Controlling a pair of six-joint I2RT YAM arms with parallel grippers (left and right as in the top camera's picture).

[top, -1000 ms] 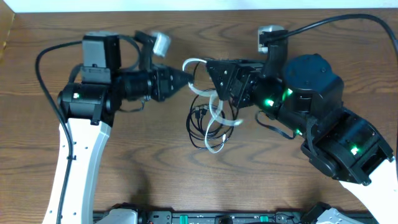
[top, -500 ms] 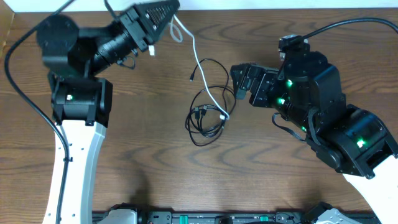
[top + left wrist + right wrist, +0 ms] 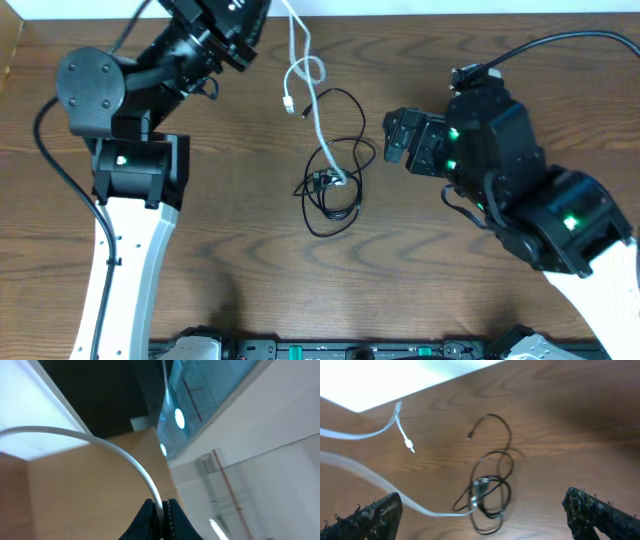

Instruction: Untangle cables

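Left gripper (image 3: 161, 510) now pulled farther back, clamped on white cable (image 3: 317, 120); right gripper (image 3: 482, 509) retreated, jaws apart. Pull slowly so black cables (image 3: 335, 205) slip free, not drag.

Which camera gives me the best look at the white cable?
Overhead: it shows the white cable with its loop, plug end and run down into the black cables. Left wrist shows only a short arc pinched in the left gripper; right wrist shows the plug end and a blurred stretch.
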